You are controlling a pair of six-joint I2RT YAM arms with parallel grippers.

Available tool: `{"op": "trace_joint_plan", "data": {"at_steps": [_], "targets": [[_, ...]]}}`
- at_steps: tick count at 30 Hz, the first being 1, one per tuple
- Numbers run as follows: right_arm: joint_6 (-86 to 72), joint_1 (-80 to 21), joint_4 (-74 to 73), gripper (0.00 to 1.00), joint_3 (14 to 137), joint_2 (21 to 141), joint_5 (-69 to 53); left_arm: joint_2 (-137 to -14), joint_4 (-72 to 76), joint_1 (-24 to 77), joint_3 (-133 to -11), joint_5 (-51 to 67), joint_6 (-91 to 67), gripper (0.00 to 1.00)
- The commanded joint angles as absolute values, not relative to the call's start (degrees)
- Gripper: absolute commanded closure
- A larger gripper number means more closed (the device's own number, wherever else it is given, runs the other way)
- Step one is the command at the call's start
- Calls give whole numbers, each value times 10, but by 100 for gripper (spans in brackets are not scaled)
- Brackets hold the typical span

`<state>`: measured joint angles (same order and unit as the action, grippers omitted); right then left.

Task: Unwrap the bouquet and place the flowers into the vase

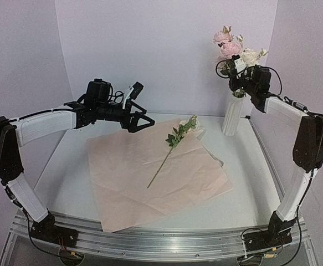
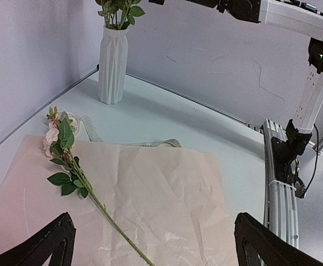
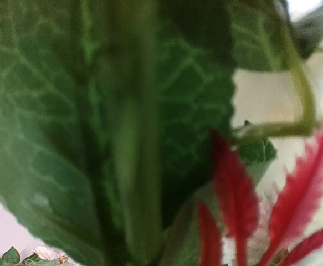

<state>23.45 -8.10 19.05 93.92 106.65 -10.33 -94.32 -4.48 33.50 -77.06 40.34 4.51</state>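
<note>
Vase (image 1: 231,114) holds flowers (image 1: 228,47); right end effector (image 1: 237,82) closed on their stems.

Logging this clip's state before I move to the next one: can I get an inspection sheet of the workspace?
Surface: white table, with wrapping paper spread flat on it.
Job's things: one loose flower lies on the paper; vase upright at the far right, flowers in it.
Clutter: cream ribbon loose at the paper's far edge.
Grippers: left gripper above the paper, fingers wide open, empty; right gripper shut among the stems above the vase, a grip on one not confirmable.
Cables: black leads along both arms.
Surroundings: lilac backdrop; metal rail at the near edge.
</note>
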Motion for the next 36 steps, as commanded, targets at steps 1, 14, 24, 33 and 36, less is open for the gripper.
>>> {"op": "trace_joint_plan", "data": {"at_steps": [1, 14, 24, 33, 36], "targets": [[194, -71, 224, 100, 894, 1051, -73, -949, -46, 328, -776, 413, 42, 1], [96, -56, 267, 100, 810, 1067, -25, -948, -46, 324, -772, 411, 41, 1], [79, -35, 218, 100, 913, 1144, -22, -959, -53, 317, -790, 411, 45, 1], [79, -18, 151, 100, 969, 1208, -46, -964, -49, 312, -795, 411, 49, 1], [73, -18, 149, 100, 965, 1206, -53, -962, -50, 310, -794, 413, 48, 1]]}}
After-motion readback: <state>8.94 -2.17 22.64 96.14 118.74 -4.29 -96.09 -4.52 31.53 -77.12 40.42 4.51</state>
